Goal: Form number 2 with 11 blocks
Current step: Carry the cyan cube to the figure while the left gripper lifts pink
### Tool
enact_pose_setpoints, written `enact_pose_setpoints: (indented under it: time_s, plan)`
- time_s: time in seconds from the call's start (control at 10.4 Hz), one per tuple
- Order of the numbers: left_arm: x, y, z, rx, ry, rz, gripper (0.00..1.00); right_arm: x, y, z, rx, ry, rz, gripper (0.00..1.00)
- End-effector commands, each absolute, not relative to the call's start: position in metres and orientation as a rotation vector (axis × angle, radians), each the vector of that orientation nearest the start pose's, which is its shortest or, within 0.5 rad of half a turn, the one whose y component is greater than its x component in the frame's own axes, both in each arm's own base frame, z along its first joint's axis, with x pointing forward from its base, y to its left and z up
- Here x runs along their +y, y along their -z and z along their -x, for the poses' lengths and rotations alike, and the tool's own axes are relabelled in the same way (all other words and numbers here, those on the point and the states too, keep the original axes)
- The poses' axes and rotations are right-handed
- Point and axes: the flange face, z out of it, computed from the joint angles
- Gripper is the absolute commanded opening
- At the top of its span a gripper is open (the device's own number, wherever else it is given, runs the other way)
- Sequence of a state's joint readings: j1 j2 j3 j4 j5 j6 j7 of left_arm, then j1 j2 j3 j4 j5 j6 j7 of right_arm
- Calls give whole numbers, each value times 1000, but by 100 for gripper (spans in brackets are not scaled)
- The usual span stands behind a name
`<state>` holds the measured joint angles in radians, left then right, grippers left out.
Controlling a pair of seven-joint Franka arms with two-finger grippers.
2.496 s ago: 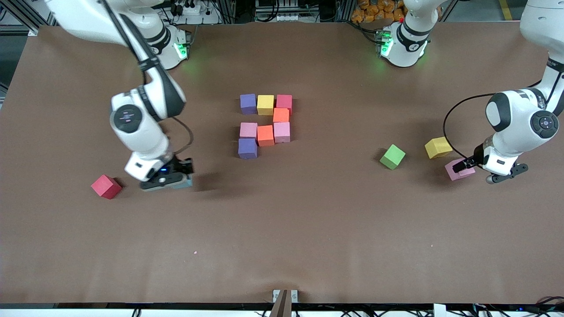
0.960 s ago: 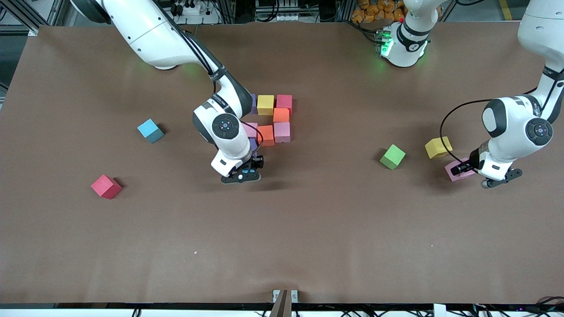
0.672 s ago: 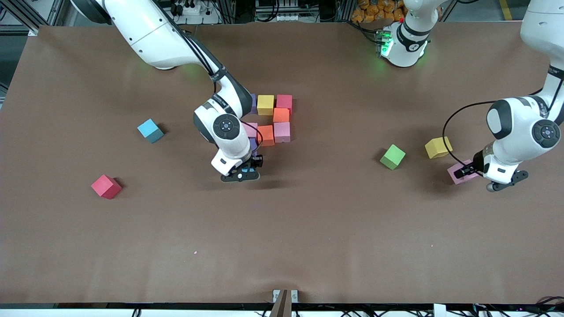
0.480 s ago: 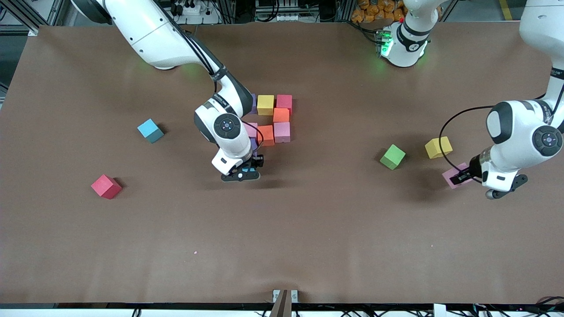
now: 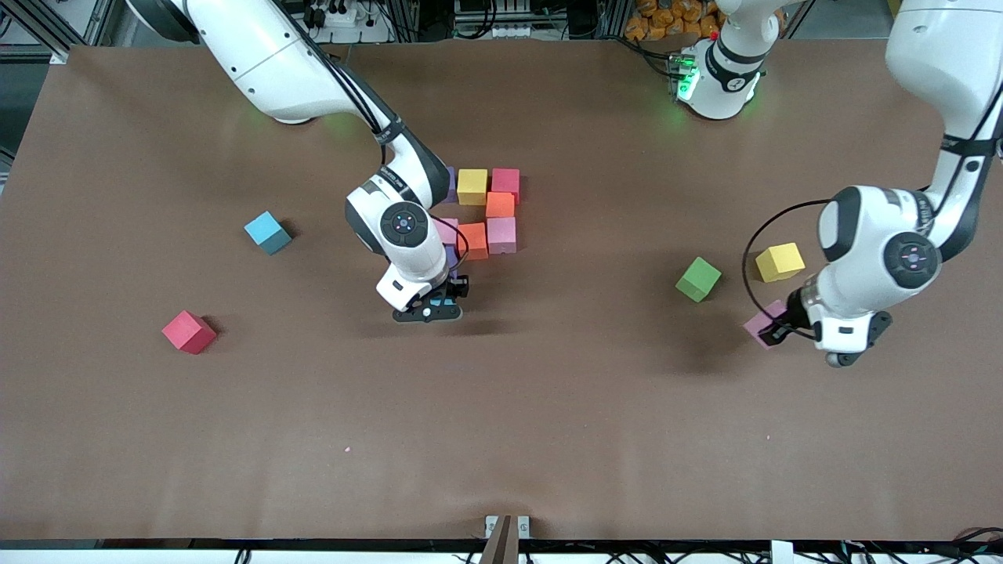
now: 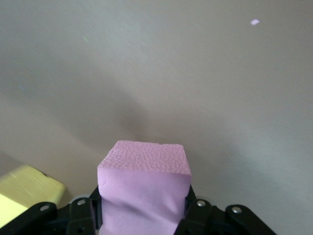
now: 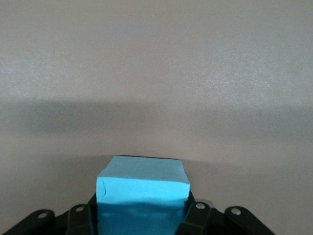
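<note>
Since the earlier frames the left arm had swung its pink block away from the yellow block toward the middle of the bench, while the right arm swung inward and came down. Both arms were loaded. The right gripper was clamped on a light blue block and hung just over the bench at the near end of the number 2, where eight cubes already lay; the purple cube that ended the figure sat close under the gripper's wrist, mostly hidden by it. The left gripper was clenched on the pink block, carried in the air over bare bench, with the green block and the yellow one lying apart from it, toward the bases. The likeliest trouble was at the right gripper: the light blue block had to start the bottom row right against that purple cube, and a descent slightly off line could nudge the loose foam cubes and skew the digit, or leave a gap. The foam looked squeezed between the fingers, so it might spring or cling on release and land turned. If the left arm reached the figure while the right one was over it, the two could meet. A second light blue block and a red block lay well off toward the right arm's end.
</note>
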<state>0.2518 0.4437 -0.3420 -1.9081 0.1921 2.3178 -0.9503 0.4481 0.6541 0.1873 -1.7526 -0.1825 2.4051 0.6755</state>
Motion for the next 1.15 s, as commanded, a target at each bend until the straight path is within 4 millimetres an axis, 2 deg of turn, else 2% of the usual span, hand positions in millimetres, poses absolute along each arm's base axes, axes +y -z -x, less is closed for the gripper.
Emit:
enact_pose_setpoints:
  time_s: [0.0,0.1,0.19,0.29,0.38,0.48,0.58,0.86,1.06]
  plan:
    - [-89,-273,-634,-1304,-12,2866,40,386,-203,-539,-82,39,3148,50]
    - [-108,-272,-635,-1364,-12,2843,40,386,-204,-539,-72,44,3145,60]
    - [-125,-268,-634,-1427,-21,2813,40,386,-203,-539,-70,42,3146,77]
    - [-149,-268,-633,-1485,-19,2787,40,386,-206,-539,-68,46,3145,100]
    - [-172,-264,-630,-1538,-26,2760,40,386,-213,-540,-70,51,3146,100]
    - [-197,-258,-624,-1599,-41,2721,40,388,-228,-540,-78,74,3144,100]
    - [-215,-257,-622,-1686,-44,2673,40,380,-247,-544,-74,68,3168,100]
    - [-263,-249,-620,-1956,-59,2498,40,338,-337,-561,3,114,3187,100]
    - [-298,-247,-618,-2048,-68,2444,40,299,-387,-575,-69,182,3163,100]
